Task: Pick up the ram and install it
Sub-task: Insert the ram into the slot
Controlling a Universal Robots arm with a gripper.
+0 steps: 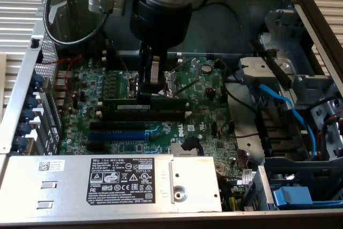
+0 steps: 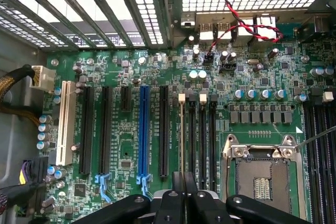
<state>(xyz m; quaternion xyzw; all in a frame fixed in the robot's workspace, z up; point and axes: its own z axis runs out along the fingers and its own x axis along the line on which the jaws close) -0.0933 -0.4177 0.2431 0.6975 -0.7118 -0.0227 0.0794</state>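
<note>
The ram (image 1: 120,100) is a long thin dark-green stick standing on edge along a black memory slot of the green motherboard (image 1: 209,105), beside the CPU socket (image 1: 179,76). My gripper (image 1: 146,96) comes straight down on it, with the dark fingers pinched on the stick a little off its middle. In the wrist view the ram (image 2: 182,140) is a thin edge-on line running from the slot's white end clip (image 2: 182,98) into my gripper (image 2: 184,182). I cannot tell if it is pressed fully into the slot.
Other black memory slots (image 1: 155,115) lie beside the ram, then a blue slot (image 1: 115,134). A metal cover with a black label (image 1: 120,178) borders the board in front. Blue cables (image 1: 278,100) and drive bays are at the exterior view's right. A red-black wire (image 2: 236,14) hangs by the rear grille.
</note>
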